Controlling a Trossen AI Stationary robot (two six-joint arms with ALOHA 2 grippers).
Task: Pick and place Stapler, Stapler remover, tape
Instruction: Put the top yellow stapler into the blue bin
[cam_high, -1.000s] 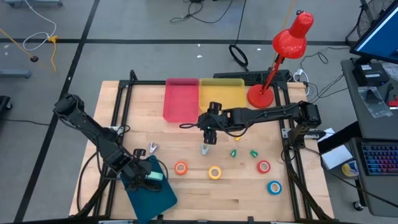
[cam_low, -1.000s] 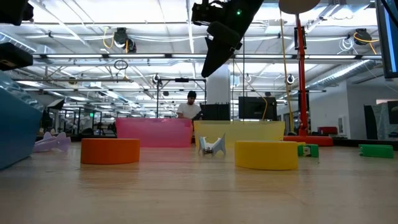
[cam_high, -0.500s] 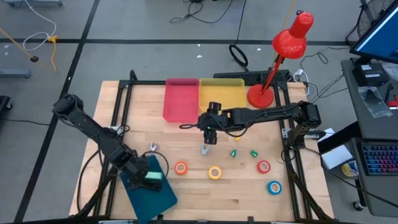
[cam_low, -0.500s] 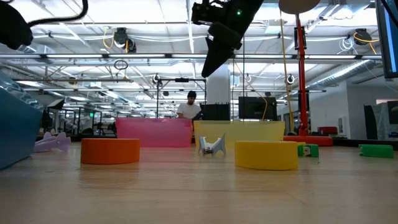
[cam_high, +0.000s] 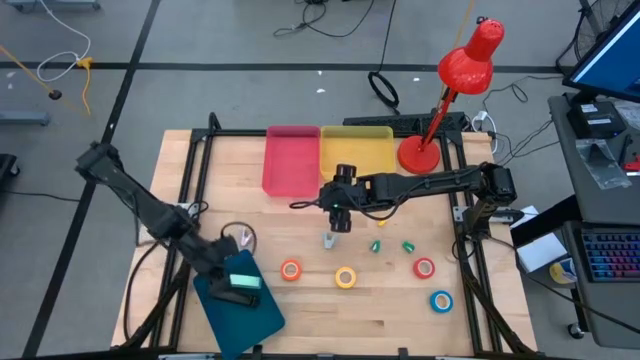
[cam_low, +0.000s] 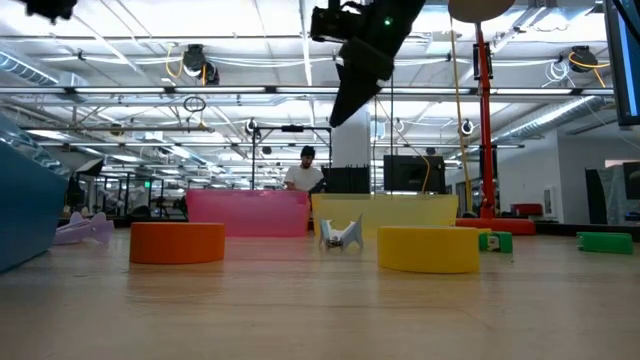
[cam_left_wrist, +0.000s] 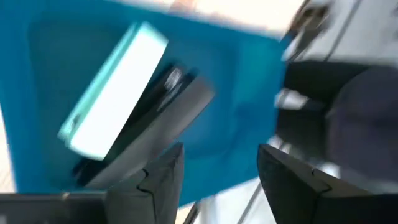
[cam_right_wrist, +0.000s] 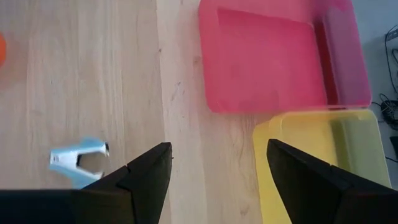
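Observation:
A mint-topped stapler (cam_high: 242, 284) with a dark base lies on its side in the blue bin (cam_high: 250, 318). My left gripper (cam_left_wrist: 217, 155) hovers open above it, touching nothing. A pale blue stapler remover (cam_high: 328, 240) stands on the wood. My right gripper (cam_high: 338, 222) hangs open in the air just to its far side and is also in the low view (cam_low: 345, 105). A lavender remover (cam_high: 243, 238) lies near the bin. Orange (cam_high: 291, 270), yellow (cam_high: 345, 277), red (cam_high: 424, 268) and blue (cam_high: 441, 300) tape rolls lie flat along the near half.
A pink bin (cam_high: 291, 160) and a yellow bin (cam_high: 357, 152) sit at the far edge, beside a red desk lamp (cam_high: 440, 110). Two small green pieces (cam_high: 377, 245) (cam_high: 408, 246) lie right of the pale remover. Bare wood shows between the tape rolls and the bins.
My left arm has lifted, rising out of the low view. The stapler has stayed lying in the blue bin. My right arm has held almost still.

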